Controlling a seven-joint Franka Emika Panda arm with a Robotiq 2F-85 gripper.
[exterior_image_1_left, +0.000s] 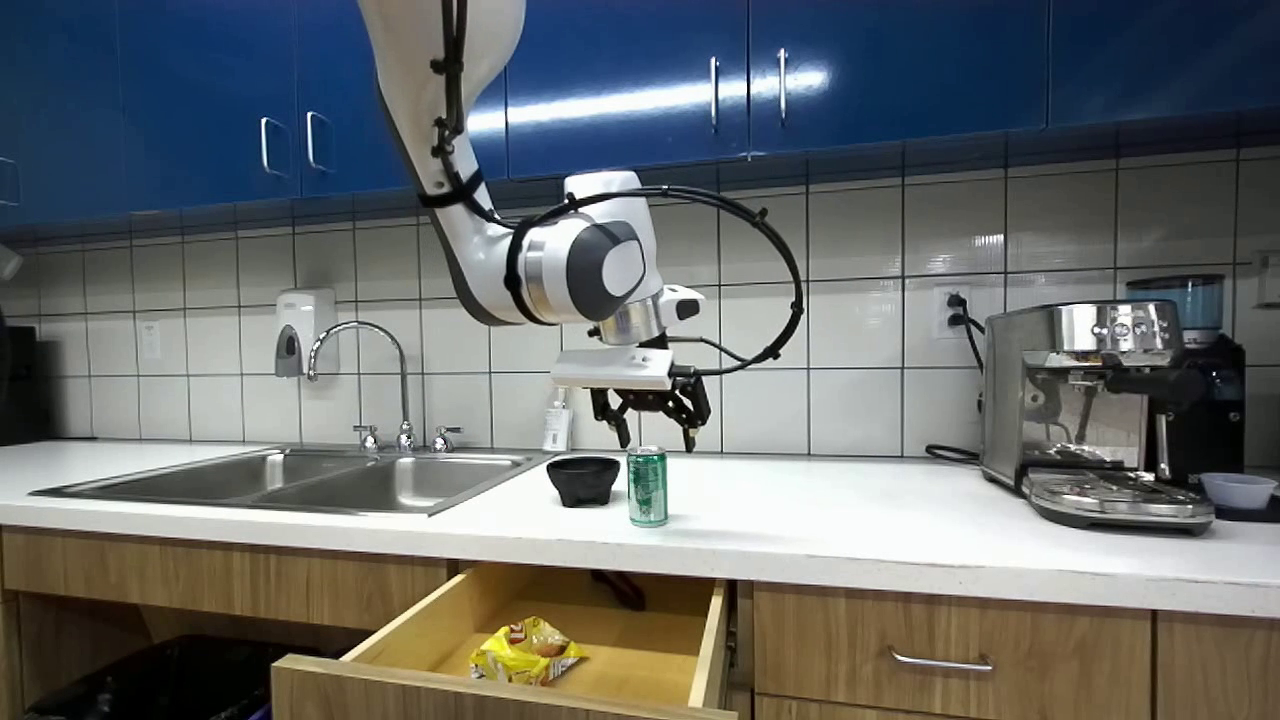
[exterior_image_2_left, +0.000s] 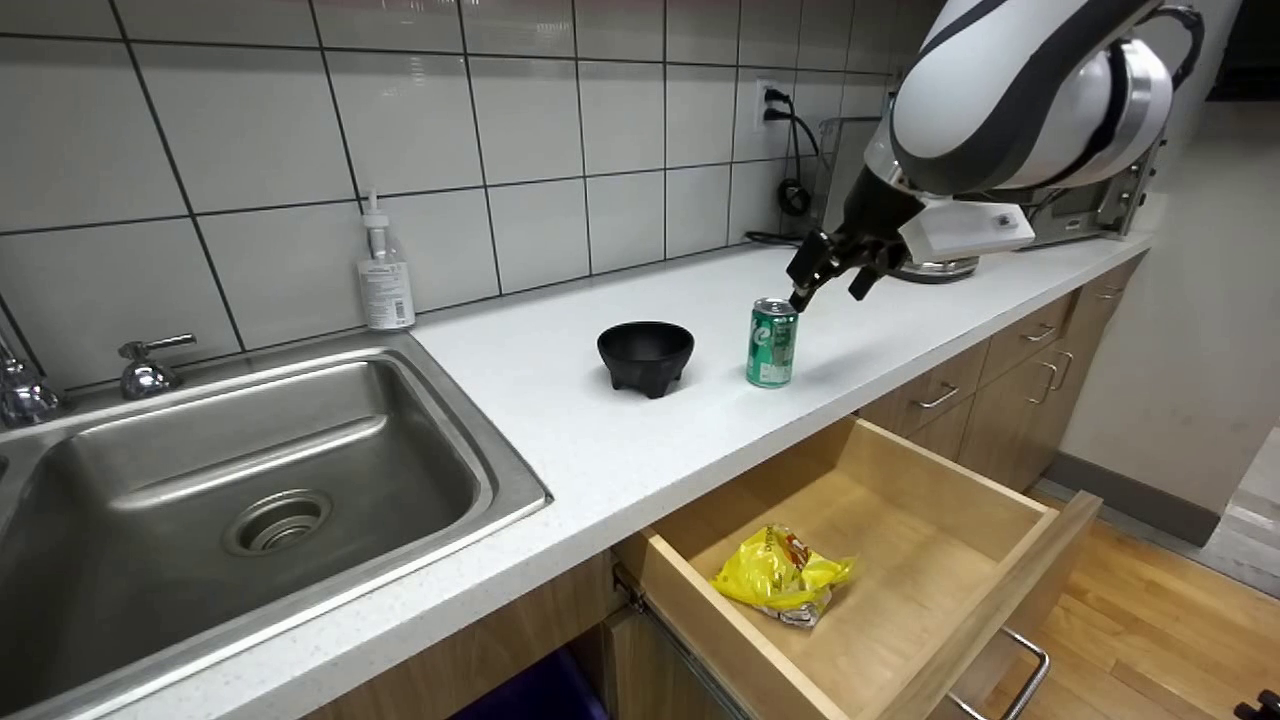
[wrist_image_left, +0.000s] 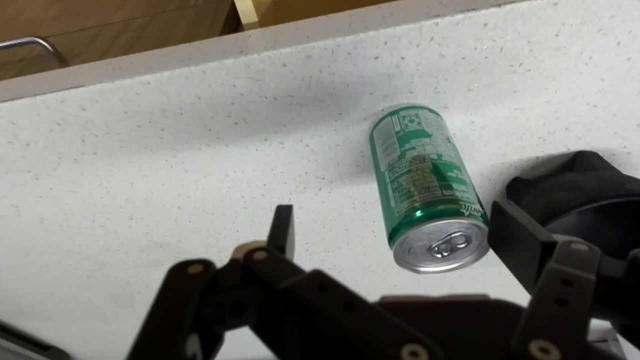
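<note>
Under the white desk (exterior_image_1_left: 850, 505) the drawer (exterior_image_2_left: 905, 600) is already standing open, the empty jaws are hovering wide apart, a yellow packet (exterior_image_2_left: 780, 575) is lying inside, and near the black bowl (exterior_image_2_left: 645, 358) the green can (exterior_image_2_left: 771, 345) is standing on the desk, not yet gripped.

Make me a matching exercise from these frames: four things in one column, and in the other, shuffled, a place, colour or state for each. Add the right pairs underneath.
Column one
1. can
2. bowl
3. crumpled packet
4. claw

Column two
A. lying inside the open drawer
B. open, above the counter, holding nothing
C. green, standing upright
D. black, between the sink and the can

Right pairs: 1-C, 2-D, 3-A, 4-B
</note>
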